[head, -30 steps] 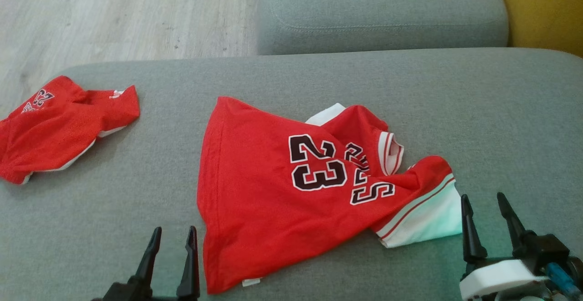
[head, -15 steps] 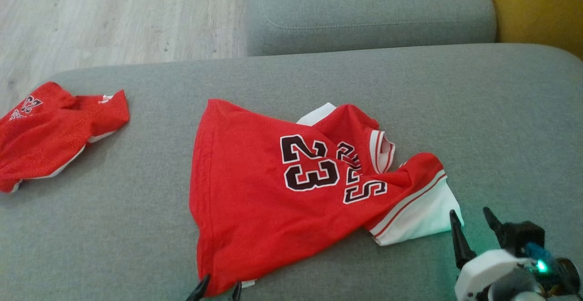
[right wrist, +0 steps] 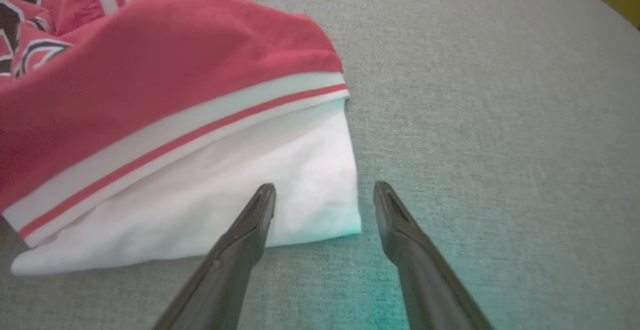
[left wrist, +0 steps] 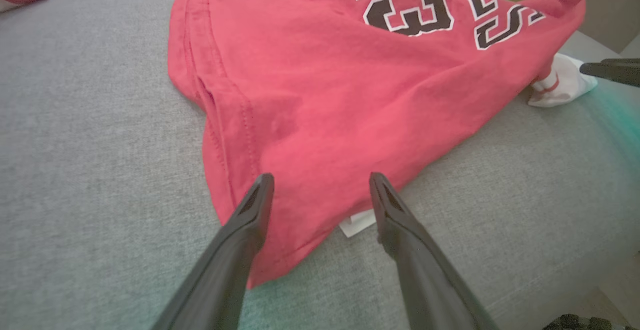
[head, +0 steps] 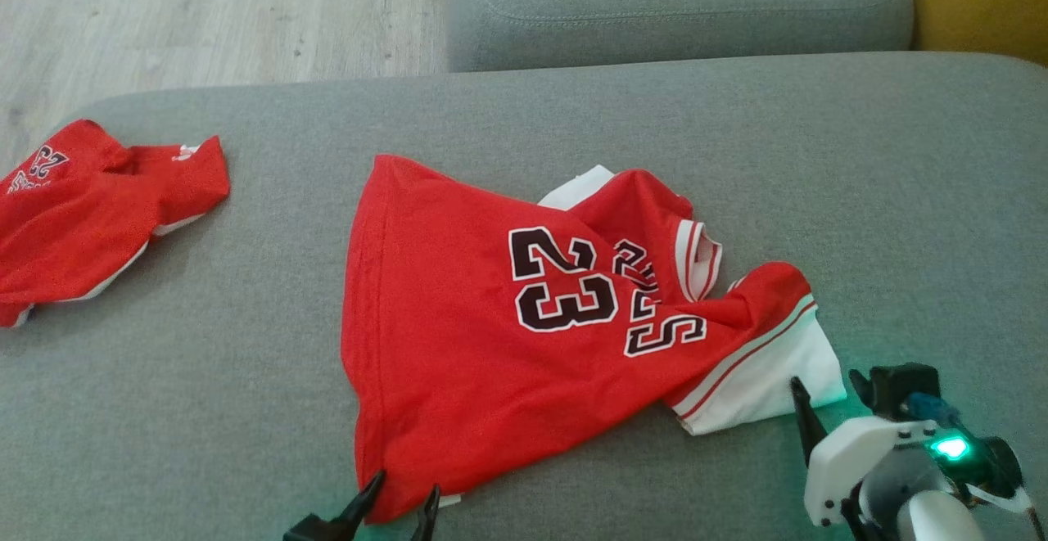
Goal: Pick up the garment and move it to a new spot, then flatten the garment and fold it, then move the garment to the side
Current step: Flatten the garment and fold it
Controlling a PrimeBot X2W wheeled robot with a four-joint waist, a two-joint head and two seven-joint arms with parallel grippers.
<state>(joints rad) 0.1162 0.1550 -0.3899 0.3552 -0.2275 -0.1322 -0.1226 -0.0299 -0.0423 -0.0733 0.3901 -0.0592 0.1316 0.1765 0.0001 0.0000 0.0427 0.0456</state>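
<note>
Jersey (head: 491,336): crumpled on cushion (head: 205,426); hem (left wrist: 225,170) at 9 o'clock, white sleeve (right wrist: 200,205) at 4.
Left gripper (left wrist: 320,180): jaws apart, straddling hem corner.
Right gripper (right wrist: 324,187): jaws apart at sleeve edge.
Advice: pinch deep, lift evenly.

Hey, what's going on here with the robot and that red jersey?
The robot is reaching for the crumpled jersey on the grey cushion, both grippers open. The left gripper is at the jersey's near red corner, the right gripper at its white edge. Nothing is gripped yet. A second red garment lies off to the left.
</note>
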